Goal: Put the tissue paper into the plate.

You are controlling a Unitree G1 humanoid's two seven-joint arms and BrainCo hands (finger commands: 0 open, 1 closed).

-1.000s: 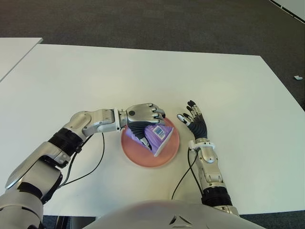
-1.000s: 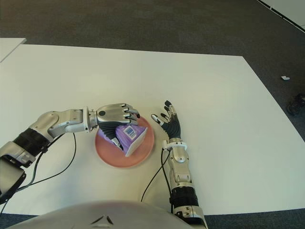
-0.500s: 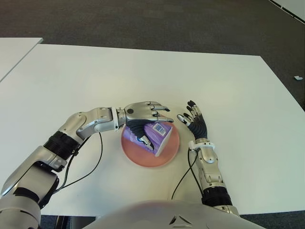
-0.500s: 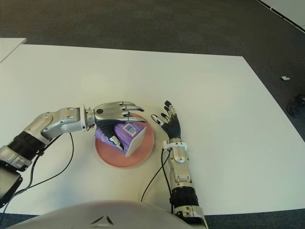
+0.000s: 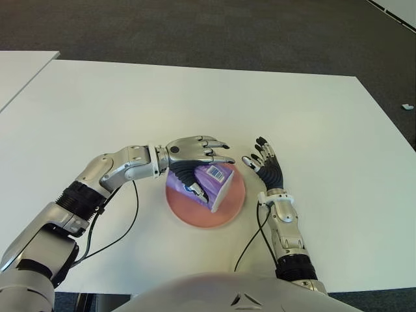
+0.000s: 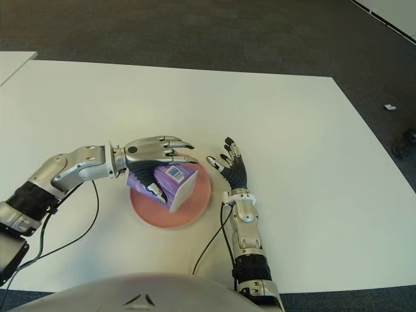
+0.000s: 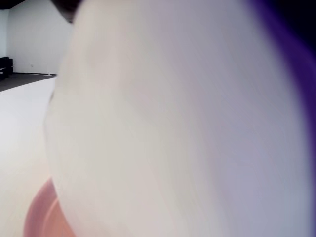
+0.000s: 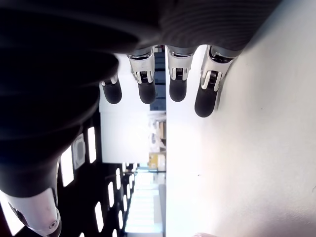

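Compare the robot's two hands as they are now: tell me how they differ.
The left hand shows over the pink plate, fingers stretched above the purple tissue pack, thumb beside it; the right hand shows beside the plate on its right, holding nothing. The left hand's back faces up with silver shells showing; the right hand shows dark fingers spread. Both show over the white table, fingers uncurled.

A white table [image 5: 195, 97] stands on dark grey carpet [image 5: 195, 26], another table [image 5: 19, 68] beside it
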